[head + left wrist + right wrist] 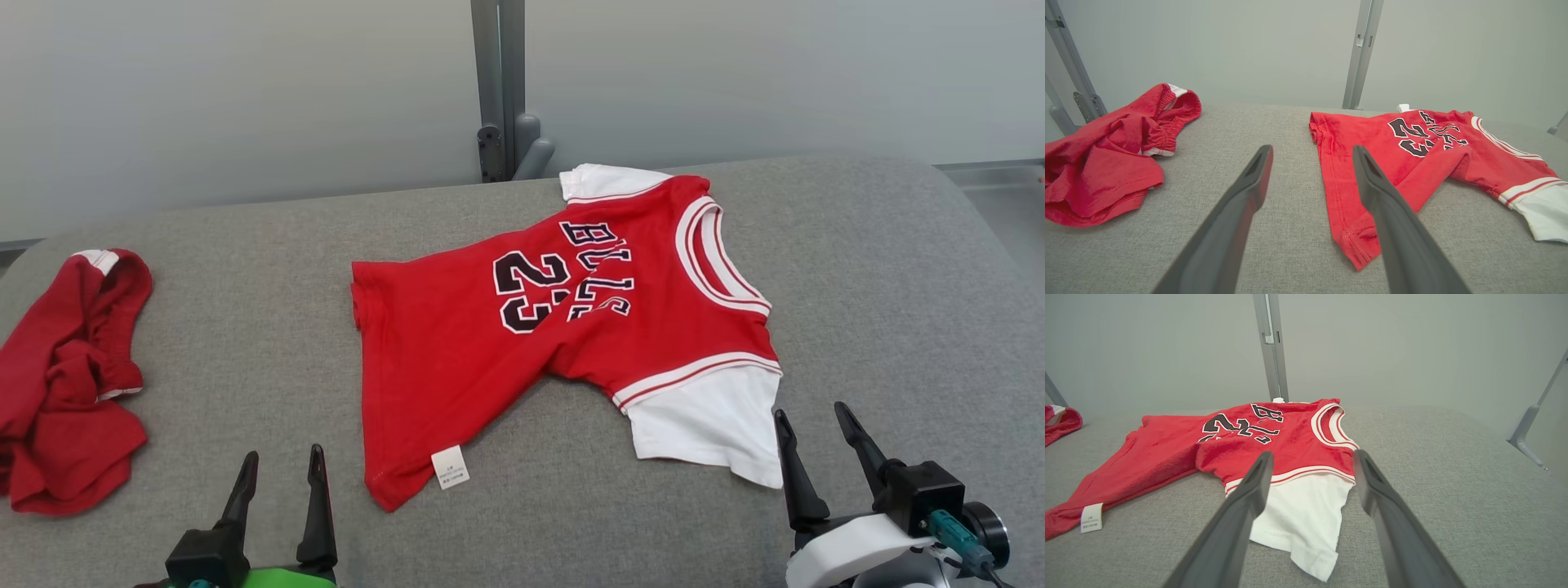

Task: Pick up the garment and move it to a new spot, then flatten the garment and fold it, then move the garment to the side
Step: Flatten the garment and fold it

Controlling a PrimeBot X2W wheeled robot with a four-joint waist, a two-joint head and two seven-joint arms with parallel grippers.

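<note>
Robot lab booth: grey padded table (245,245), blank wall panels (204,98), metal post (498,82).

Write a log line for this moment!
jersey: lying creased on grey pad | left jaws: open, empty | right jaws: open, empty, by white sleeve | red cloth: crumpled, left

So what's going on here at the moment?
Nothing is being held. A red jersey lies spread on the grey padded table, collar toward the robot's right, with a crease across its near side, so it is not yet flat. The left tool hangs open near the hem corner, the right tool open by the near white sleeve. A second red garment sits crumpled at the left.
</note>
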